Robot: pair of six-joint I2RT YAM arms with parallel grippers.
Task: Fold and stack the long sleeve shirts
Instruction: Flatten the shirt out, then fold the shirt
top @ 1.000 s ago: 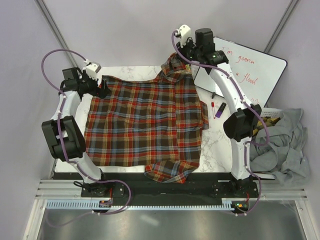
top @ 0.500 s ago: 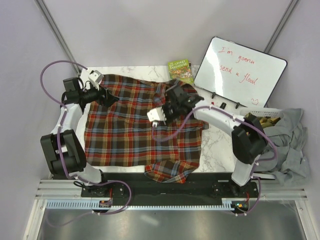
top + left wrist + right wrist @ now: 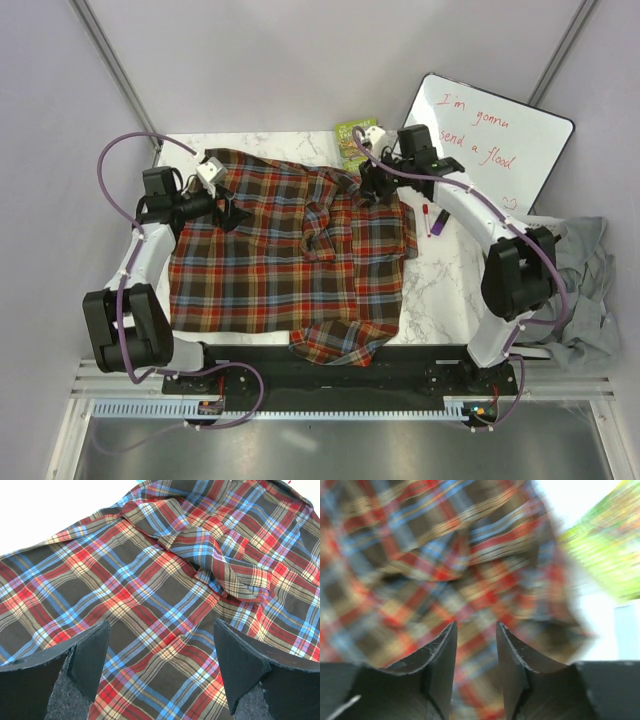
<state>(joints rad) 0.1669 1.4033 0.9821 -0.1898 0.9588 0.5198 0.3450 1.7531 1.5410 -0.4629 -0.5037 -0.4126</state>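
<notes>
One long sleeve shirt (image 3: 270, 270), plaid in red, brown and blue, lies spread over the white table. Its far sleeve is folded back onto the middle as a rumpled flap (image 3: 325, 215), also seen in the left wrist view (image 3: 220, 565). My left gripper (image 3: 228, 210) hovers over the shirt's far left part, jaws wide open (image 3: 161, 625) with only flat cloth under them. Near the shirt's far right corner, my right gripper (image 3: 366, 188) is open with a narrow gap (image 3: 476, 626) and nothing between the fingers. That view is blurred.
A green book (image 3: 352, 140) lies at the table's far edge beside the right gripper, blurred in the wrist view (image 3: 605, 555). A whiteboard (image 3: 490, 150) leans at the far right, with two markers (image 3: 432, 217) in front. A grey cloth heap (image 3: 580, 290) lies off the table's right side.
The right gripper carried the far sleeve from the far edge onto the shirt's middle, let go and drew back to the far right. The left gripper shifted right over the shirt.
</notes>
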